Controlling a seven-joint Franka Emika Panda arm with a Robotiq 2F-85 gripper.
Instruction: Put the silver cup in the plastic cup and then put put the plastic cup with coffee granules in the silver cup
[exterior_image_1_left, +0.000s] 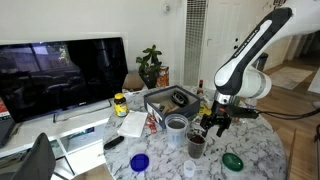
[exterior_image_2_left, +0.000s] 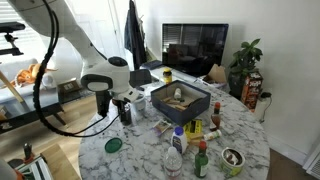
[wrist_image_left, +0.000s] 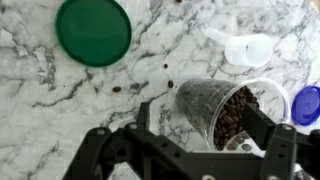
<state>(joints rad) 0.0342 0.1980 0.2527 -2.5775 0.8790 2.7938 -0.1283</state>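
Note:
My gripper (wrist_image_left: 205, 130) is closing on the plastic cup with coffee granules (wrist_image_left: 222, 108). The cup is upright, with the brown granules showing through its clear wall. In both exterior views the gripper (exterior_image_1_left: 213, 123) (exterior_image_2_left: 125, 108) hangs low over the marble table (exterior_image_1_left: 255, 150). The whitish translucent plastic cup (exterior_image_1_left: 176, 125) stands upright near the middle of the table. The plastic cup with coffee granules stands beside the gripper, a little below it in the picture. A few loose granules (wrist_image_left: 168, 85) lie on the marble.
A green lid (wrist_image_left: 93, 30) (exterior_image_1_left: 232, 160) (exterior_image_2_left: 114, 145), a blue lid (wrist_image_left: 308, 105) (exterior_image_1_left: 140, 161) and a white scoop (wrist_image_left: 245, 47) lie on the table. A black box (exterior_image_1_left: 170, 99) (exterior_image_2_left: 180, 100) stands behind the cups. Bottles (exterior_image_2_left: 178, 150) crowd one side. A monitor (exterior_image_1_left: 60, 75) stands beyond.

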